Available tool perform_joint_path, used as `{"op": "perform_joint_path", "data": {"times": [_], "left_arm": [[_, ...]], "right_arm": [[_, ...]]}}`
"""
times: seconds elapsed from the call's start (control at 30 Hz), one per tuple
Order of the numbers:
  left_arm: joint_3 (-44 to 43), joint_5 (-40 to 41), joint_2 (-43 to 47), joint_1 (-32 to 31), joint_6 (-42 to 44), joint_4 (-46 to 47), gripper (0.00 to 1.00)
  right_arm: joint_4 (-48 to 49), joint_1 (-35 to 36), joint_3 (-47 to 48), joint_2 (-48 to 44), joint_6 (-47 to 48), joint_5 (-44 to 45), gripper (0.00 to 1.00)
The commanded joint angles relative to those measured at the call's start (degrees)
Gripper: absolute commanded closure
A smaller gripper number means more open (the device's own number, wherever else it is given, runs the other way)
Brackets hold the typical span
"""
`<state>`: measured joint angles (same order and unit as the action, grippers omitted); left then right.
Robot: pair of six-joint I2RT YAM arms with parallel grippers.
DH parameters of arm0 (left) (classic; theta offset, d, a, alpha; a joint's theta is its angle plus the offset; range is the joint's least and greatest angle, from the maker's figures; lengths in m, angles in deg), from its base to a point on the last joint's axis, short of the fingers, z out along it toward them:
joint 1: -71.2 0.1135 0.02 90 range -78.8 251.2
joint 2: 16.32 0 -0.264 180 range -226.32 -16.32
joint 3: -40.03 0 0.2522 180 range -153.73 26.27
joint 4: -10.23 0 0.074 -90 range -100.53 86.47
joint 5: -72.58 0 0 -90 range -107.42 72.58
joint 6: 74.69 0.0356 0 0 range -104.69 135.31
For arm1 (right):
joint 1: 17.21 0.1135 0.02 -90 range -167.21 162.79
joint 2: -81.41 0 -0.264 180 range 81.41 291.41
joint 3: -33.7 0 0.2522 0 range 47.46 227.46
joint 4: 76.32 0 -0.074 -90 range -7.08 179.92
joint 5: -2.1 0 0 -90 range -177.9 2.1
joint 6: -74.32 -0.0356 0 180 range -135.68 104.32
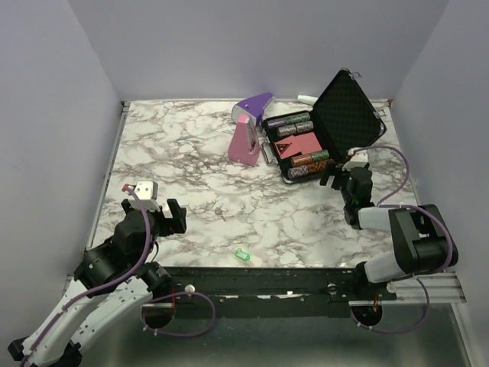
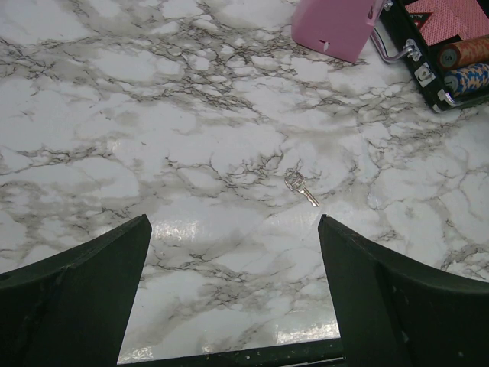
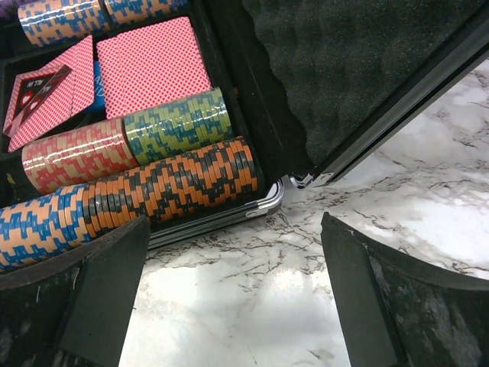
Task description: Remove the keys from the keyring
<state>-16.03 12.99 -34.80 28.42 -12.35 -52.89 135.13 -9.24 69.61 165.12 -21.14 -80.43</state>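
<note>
A small green key tag lies alone on the marble near the front edge, out of both wrist views. A small silvery key point(image 2: 301, 188) lies on the marble, with what looks like a thin grey ring point(image 2: 291, 180) at its head. In the top view it is a faint speck point(image 1: 219, 212). My left gripper point(image 1: 163, 217) is open and empty, and hovers left of that speck; in the left wrist view point(image 2: 233, 223) the silvery key lies just beyond the right finger. My right gripper point(image 1: 336, 179) is open and empty at the case's near corner point(image 3: 233, 223).
An open black poker case point(image 1: 348, 103) with chips point(image 3: 160, 183) and red cards stands back right. A purple-and-pink wedge-shaped object point(image 1: 247, 138) stands left of it. The table's front edge point(image 1: 252, 269) runs just in front of the green key tag.
</note>
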Motion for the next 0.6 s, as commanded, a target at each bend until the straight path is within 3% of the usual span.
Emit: {"op": "perform_joint_path", "data": {"times": [0.0,0.13,0.2,0.27,0.57], "left_arm": [[-0.67,1.4,0.55,0.33,-0.2,-0.03,0.01],[-0.32,1.14,0.73,0.33,-0.2,0.32,0.01],[-0.32,0.61,0.64,0.42,0.06,0.67,0.01],[-0.41,0.35,0.03,0.42,0.15,0.67,0.01],[-0.15,-0.62,-1.03,0.42,0.41,1.37,0.01]], "right_arm": [[11.02,-2.07,-2.02,2.34,1.32,-4.81,0.0],[23.04,-4.36,-5.79,7.16,1.06,-9.48,0.0],[29.9,-5.33,-7.82,9.72,-1.48,-7.74,0.0],[26.52,-5.42,-6.86,9.03,-0.79,-7.99,0.0],[28.36,-5.42,-7.47,9.38,-0.7,-7.73,0.0]]}}
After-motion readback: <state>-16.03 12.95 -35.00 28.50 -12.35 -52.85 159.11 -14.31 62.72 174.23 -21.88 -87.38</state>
